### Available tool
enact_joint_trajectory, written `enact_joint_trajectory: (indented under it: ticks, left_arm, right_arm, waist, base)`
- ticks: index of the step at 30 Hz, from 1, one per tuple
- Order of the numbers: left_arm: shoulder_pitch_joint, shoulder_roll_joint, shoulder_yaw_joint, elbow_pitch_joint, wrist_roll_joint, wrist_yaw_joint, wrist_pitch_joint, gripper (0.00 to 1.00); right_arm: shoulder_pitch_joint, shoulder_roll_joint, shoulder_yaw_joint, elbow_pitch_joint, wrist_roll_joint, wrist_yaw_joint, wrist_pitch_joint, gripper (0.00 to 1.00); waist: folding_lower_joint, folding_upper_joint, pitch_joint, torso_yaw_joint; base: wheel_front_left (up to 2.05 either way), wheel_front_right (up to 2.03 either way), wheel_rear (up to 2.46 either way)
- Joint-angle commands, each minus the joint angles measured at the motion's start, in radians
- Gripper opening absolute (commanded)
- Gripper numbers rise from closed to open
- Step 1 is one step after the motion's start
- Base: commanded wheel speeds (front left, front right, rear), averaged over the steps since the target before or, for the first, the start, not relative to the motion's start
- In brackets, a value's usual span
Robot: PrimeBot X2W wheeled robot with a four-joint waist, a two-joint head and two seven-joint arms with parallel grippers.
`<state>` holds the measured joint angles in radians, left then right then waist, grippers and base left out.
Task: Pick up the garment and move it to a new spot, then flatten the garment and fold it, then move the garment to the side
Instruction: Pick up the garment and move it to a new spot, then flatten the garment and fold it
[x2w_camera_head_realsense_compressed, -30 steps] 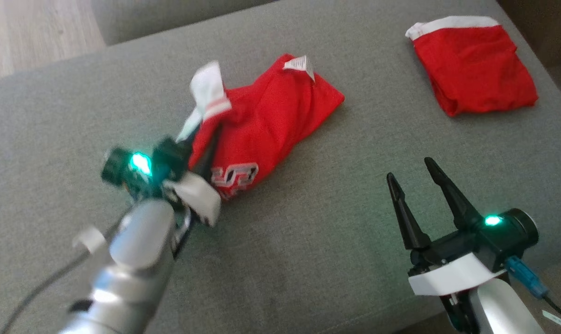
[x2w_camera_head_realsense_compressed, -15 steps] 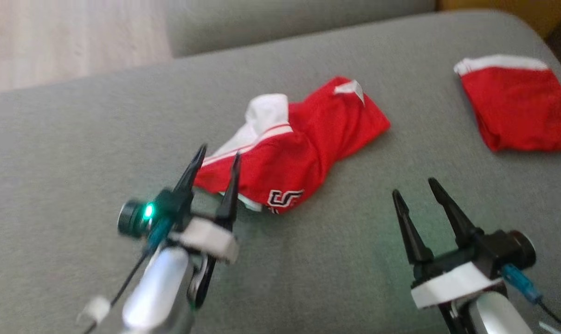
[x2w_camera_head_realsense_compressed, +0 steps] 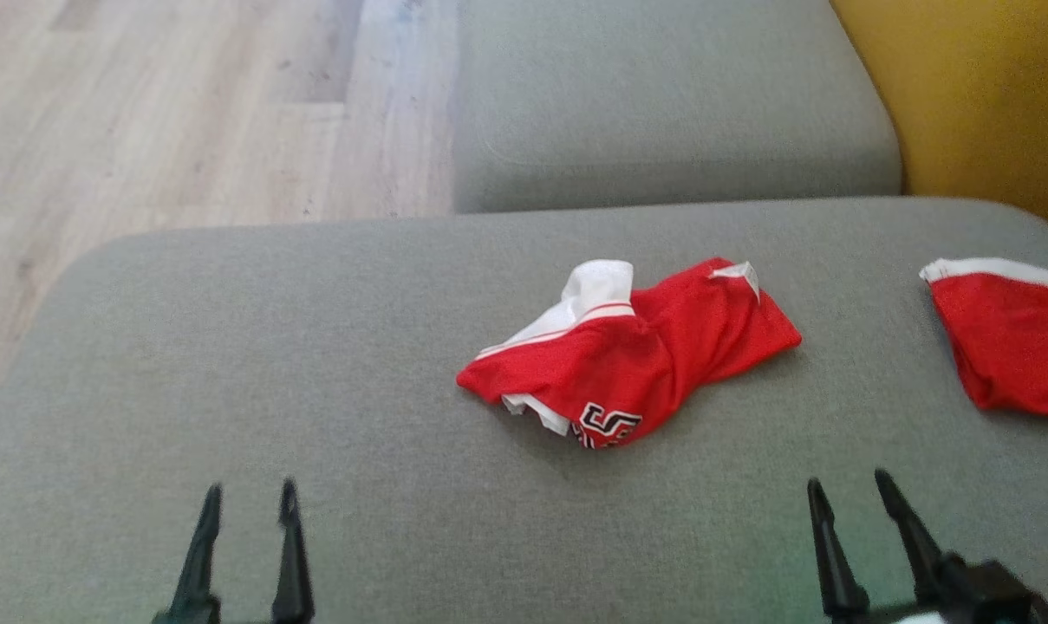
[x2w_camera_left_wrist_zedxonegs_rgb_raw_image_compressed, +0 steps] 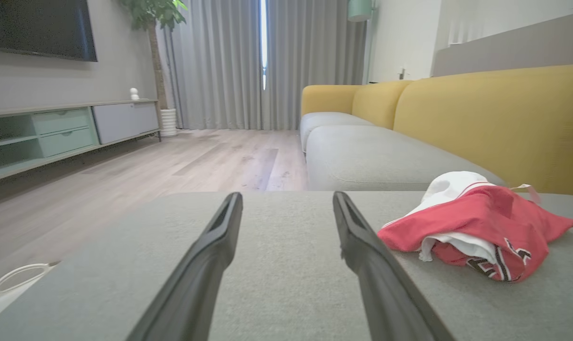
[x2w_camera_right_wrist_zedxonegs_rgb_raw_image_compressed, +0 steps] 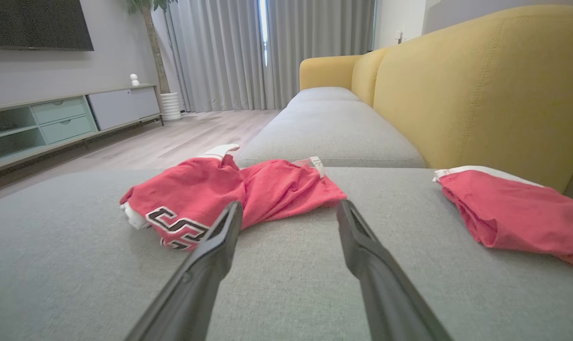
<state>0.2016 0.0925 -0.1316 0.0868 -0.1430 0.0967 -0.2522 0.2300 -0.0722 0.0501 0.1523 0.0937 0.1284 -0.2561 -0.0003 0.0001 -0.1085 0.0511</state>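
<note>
Left tool [x2w_camera_head_realsense_compressed: 251, 487], right tool [x2w_camera_head_realsense_compressed: 846, 479] low at near edge of cushion [x2w_camera_head_realsense_compressed: 315, 347]. Both spread wide, empty, well apart from cloth.

Garment [x2w_camera_head_realsense_compressed: 636, 364] mid-cushion, beyond and between tools. Red, white trim, bunched, lying free; tag at far corner.

Second red piece [x2w_camera_head_realsense_compressed: 1009, 355] off right, near yellow backrest [x2w_camera_head_realsense_compressed: 966, 87].

Judgement: move to new spot likely done. Flattening, folding, shift aside all left.

Farthest: grey curtains.
</note>
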Motion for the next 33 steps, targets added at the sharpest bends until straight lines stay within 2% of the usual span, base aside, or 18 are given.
enact_joint_trajectory:
  ticks: [1,8,18,33]
  left_arm:
    - [-0.022,0.000,0.046,-0.056,0.013,0.005,-0.009,1.00]
    - [0.073,-0.024,0.068,-0.132,0.046,-0.006,-0.009,1.00]
    - [0.076,-0.034,0.087,-0.133,0.069,-0.027,-0.009,1.00]
    - [0.069,-0.041,0.100,-0.114,0.064,-0.032,-0.010,1.00]
  right_arm:
    - [-0.021,-0.001,0.019,-0.041,-0.005,0.002,-0.006,1.00]
    - [0.003,0.013,0.044,-0.051,-0.004,0.002,-0.006,1.00]
    - [-0.005,0.017,0.055,-0.050,-0.002,0.002,-0.006,1.00]
    - [-0.030,0.018,0.065,-0.045,0.003,0.002,-0.006,1.00]
  waist:
    - [0.0003,-0.0001,-0.026,0.021]
    - [0.0003,-0.0001,-0.036,0.028]
    - [0.0003,-0.0001,-0.038,0.033]
    - [0.0003,-0.0001,-0.018,0.023]
  base:
    - [0.00,0.00,0.00]
    - [0.00,0.00,0.00]
    - [0.00,0.00,0.00]
    - [0.00,0.00,0.00]
